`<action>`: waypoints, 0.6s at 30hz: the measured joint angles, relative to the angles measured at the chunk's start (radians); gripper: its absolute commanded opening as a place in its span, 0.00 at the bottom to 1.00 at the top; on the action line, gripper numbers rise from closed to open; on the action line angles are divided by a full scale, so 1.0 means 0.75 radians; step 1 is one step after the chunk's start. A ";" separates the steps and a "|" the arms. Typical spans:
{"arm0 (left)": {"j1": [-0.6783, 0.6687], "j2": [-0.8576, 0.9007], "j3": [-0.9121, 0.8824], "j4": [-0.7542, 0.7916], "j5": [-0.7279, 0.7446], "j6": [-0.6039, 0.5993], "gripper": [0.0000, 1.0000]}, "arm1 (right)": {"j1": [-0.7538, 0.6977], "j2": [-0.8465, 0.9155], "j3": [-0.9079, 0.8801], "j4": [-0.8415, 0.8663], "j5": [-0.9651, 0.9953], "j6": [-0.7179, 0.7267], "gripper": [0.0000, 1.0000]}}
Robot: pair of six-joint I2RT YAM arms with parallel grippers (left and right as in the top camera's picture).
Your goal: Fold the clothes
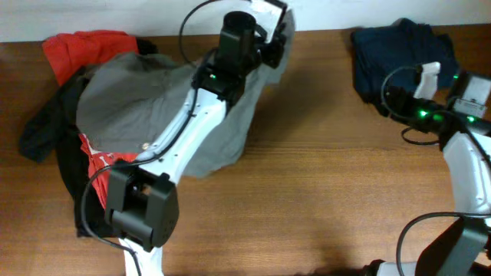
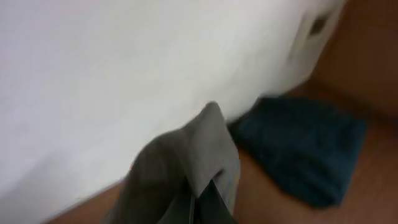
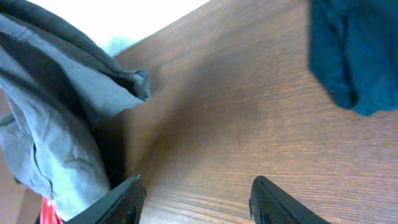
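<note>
The grey shorts lie wrinkled over the back left of the table, with one corner pulled up toward the back edge. My left gripper is shut on that corner, and in the left wrist view the grey cloth stands pinched between its fingers. Under the shorts lie a red shirt and a black shirt. My right gripper hovers open over bare wood at the right, its fingertips empty, with the shorts' edge to its left.
A dark navy folded garment sits at the back right corner, just behind my right gripper, and shows in both wrist views. A white wall runs along the table's back edge. Bare wood spans the middle and front.
</note>
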 measured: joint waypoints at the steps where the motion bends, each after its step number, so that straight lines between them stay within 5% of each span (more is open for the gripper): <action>1: -0.014 0.011 0.000 0.052 0.008 -0.014 0.00 | -0.023 0.000 0.001 -0.002 -0.014 -0.001 0.59; 18: -0.180 0.103 0.000 0.450 0.125 -0.116 0.01 | -0.072 0.000 0.001 -0.006 -0.049 0.000 0.60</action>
